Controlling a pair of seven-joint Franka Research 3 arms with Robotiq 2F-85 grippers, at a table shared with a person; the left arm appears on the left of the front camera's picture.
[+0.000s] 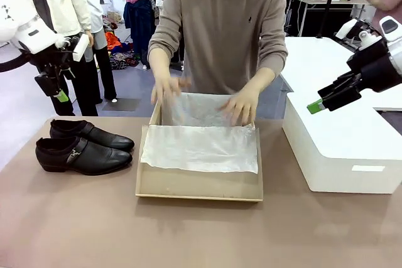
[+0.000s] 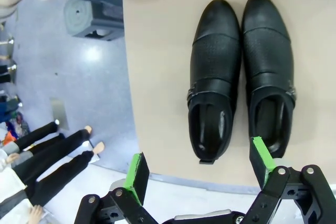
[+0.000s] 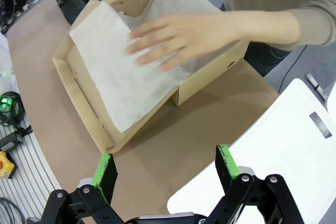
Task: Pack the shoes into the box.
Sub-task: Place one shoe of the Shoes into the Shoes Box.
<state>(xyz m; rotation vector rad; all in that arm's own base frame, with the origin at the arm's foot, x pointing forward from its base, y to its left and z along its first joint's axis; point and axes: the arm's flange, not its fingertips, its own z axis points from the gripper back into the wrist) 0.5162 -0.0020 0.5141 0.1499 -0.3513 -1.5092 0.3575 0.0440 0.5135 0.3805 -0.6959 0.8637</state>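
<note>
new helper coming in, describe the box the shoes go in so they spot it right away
On the brown table, in front of the person, sits a tan cardboard box lined with white tissue paper. Unlike the larger white box beside it, it stands open.

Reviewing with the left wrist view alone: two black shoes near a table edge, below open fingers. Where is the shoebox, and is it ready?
Observer: The box lies open mid-table, to the right of the shoes, lined with tissue paper.
Operator: Anyone at it?
Observer: The person's hands rest on the tissue at its far end.
Operator: The other arm?
Observer: The right gripper hangs open, holding nothing, above an edge of the white box.
</note>
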